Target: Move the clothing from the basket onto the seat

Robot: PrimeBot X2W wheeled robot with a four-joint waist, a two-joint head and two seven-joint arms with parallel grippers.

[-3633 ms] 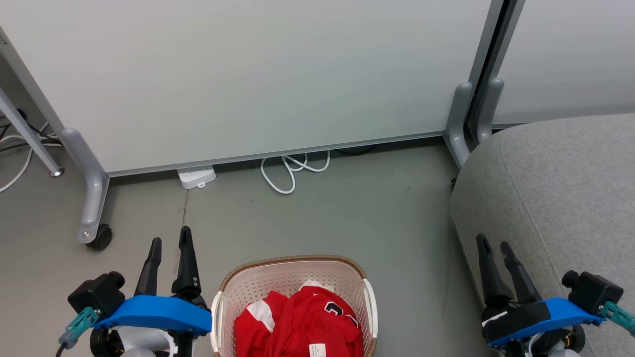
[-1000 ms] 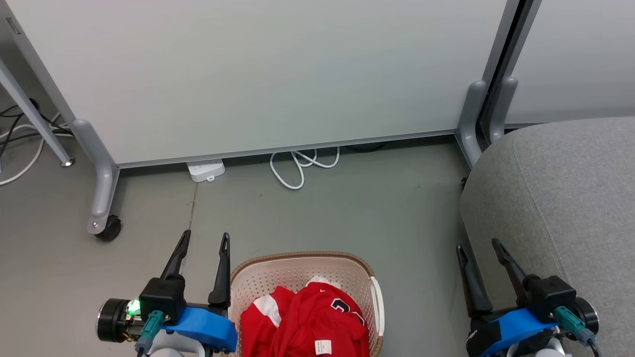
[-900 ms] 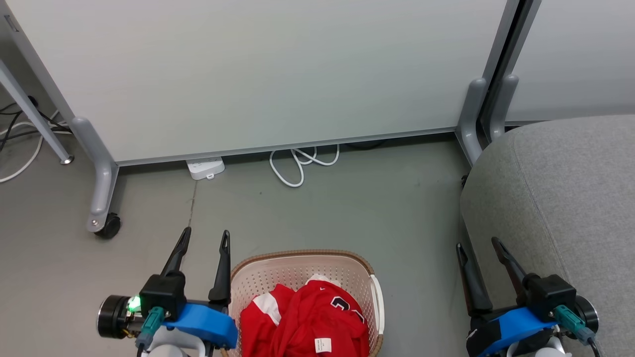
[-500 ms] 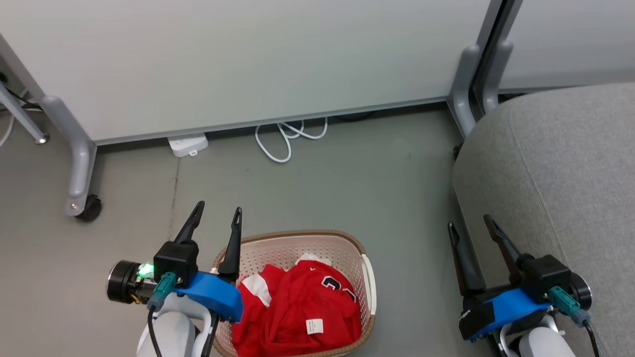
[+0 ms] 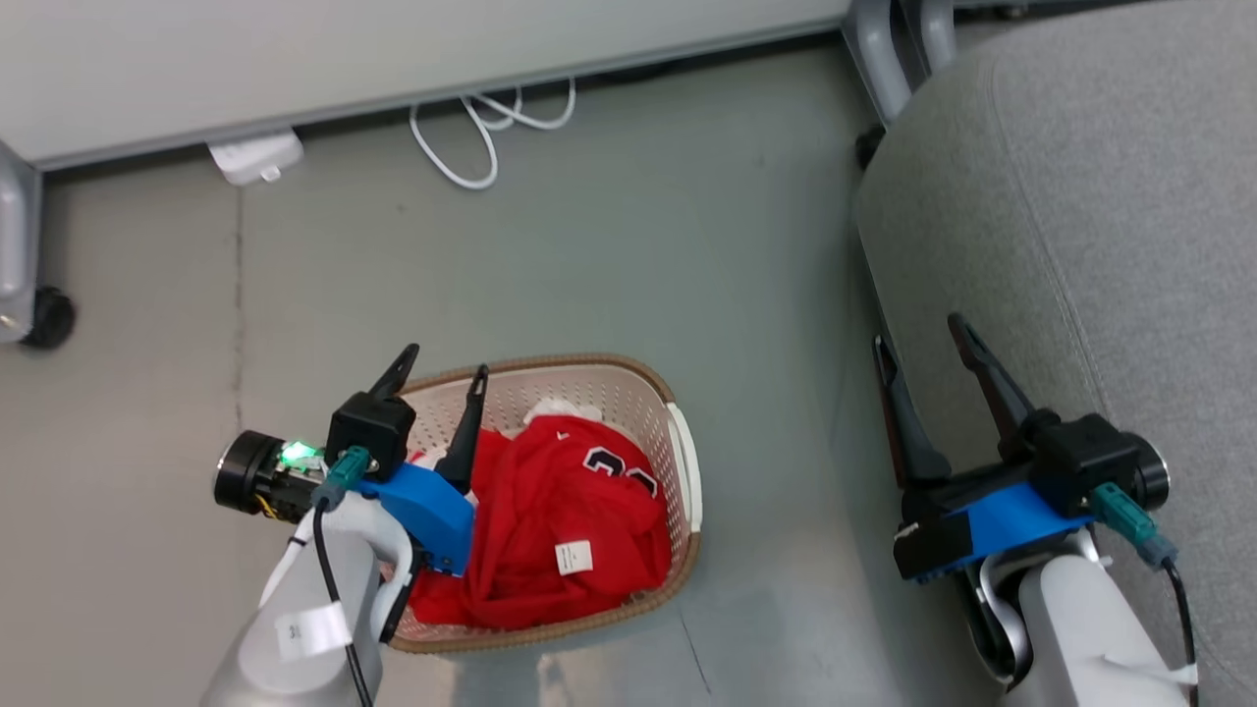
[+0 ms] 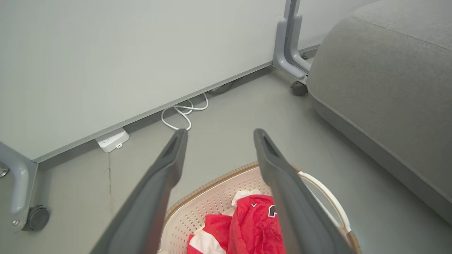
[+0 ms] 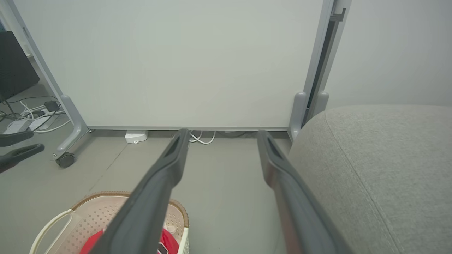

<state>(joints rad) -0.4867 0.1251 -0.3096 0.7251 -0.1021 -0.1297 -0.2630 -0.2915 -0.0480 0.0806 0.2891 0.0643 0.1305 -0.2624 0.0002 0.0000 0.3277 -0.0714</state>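
Since half a second before, the head camera had tipped further down, and the left pincer (image 5: 444,363) had come in from beside the basket (image 5: 628,365) to hang over its left rim, its two dark fingers spread wide with nothing between them. The clothing (image 5: 550,491) (red, with white panels, dark numerals and a small white tag) lay heaped inside the basket, which stood on the grey floor (image 5: 589,255). The right pincer (image 5: 918,334) was also wide open and empty, held by the left edge of the seat (image 5: 1080,196), well apart from the basket. A strip of floor lay between basket and seat. Farther off, a white cable (image 5: 462,147) lay looped on the floor beside a white power strip (image 5: 253,155), at the foot of a pale partition panel (image 5: 393,49).
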